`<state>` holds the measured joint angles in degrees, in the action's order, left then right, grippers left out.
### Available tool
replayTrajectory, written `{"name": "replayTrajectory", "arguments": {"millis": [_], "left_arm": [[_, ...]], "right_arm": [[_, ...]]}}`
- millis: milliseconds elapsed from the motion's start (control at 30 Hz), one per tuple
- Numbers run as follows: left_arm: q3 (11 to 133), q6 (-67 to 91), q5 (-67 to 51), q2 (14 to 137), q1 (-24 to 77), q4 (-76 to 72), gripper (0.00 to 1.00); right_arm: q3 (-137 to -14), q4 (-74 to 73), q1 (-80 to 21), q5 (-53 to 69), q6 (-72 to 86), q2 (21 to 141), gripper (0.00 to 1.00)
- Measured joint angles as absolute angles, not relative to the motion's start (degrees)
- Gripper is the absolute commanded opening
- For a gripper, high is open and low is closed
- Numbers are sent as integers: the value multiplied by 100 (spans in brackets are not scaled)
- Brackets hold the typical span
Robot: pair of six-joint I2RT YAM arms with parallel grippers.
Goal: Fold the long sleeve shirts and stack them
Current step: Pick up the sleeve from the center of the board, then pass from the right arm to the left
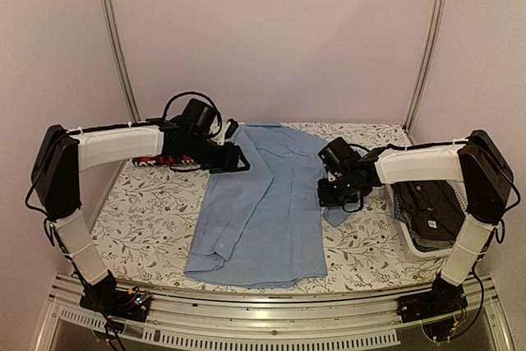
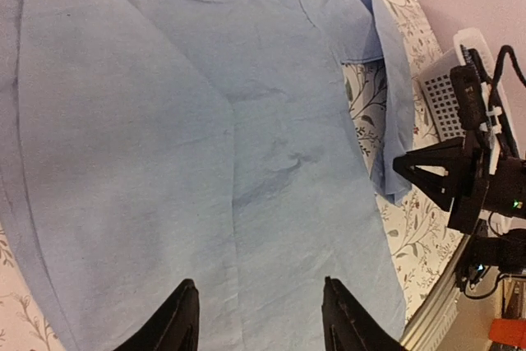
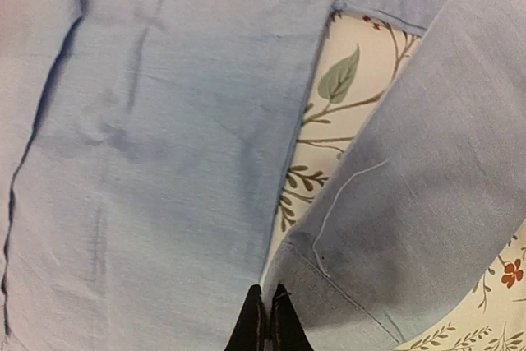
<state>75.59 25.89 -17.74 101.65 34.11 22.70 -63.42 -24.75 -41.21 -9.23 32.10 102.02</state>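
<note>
A light blue long sleeve shirt lies spread flat on the flowered table, collar toward the far edge. My left gripper hovers over its far left part, open, with only cloth below the empty fingers. My right gripper is at the shirt's right side. In the right wrist view it is shut, pinching the cuff edge of the sleeve beside the shirt's body. A dark checked shirt fills the basket.
A white plastic basket stands at the table's right edge, also seen in the left wrist view as a white basket. A bit of red cloth shows under the left arm. The metal rail runs along the near edge.
</note>
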Motion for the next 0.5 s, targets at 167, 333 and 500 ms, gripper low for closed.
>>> {"name": "replayTrajectory", "arguments": {"millis": [167,333,500], "left_arm": [[7428,2652,-1946,10165,3802,1855,52],[7306,2685,-2093,10165,4228,1389,58],[7271,2718,-2128,10165,4414,1061,62]], "right_arm": [[-6831,-2355,-4119,-174,3039,9911,0],[-7494,-2104,-4119,541,2991,9915,0],[-8003,-1850,-4119,1149,3046,10116,0]]}}
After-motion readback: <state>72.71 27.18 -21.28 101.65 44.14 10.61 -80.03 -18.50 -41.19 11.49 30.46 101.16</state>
